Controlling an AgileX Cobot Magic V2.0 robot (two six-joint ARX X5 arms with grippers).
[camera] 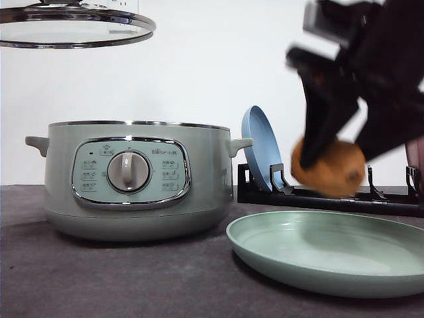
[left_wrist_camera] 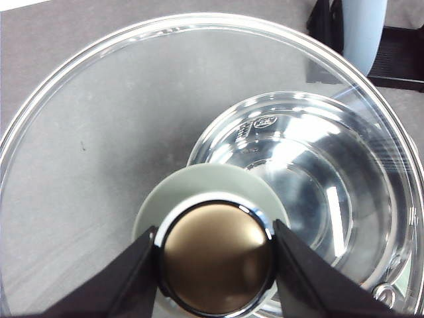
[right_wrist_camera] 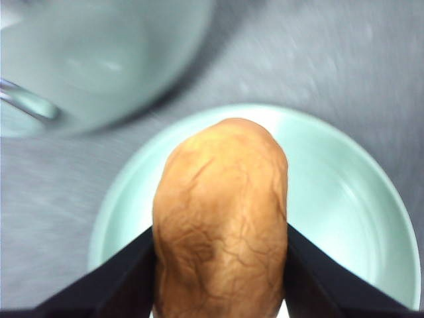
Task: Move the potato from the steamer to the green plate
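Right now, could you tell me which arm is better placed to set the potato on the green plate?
The right: its claw grips the potato above the green plate. The left claw holds the glass lid.

Kitchen mock-up: steamer (camera: 132, 179), dish rack (camera: 331, 192)

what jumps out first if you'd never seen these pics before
The right end effector grips the brown potato in the air above the green plate, which lies on the table to the right of the steamer. Next comes the glass lid, held high over the open steamer by the left end effector, shut on the lid's knob. A blue plate stands upright in a black rack behind.
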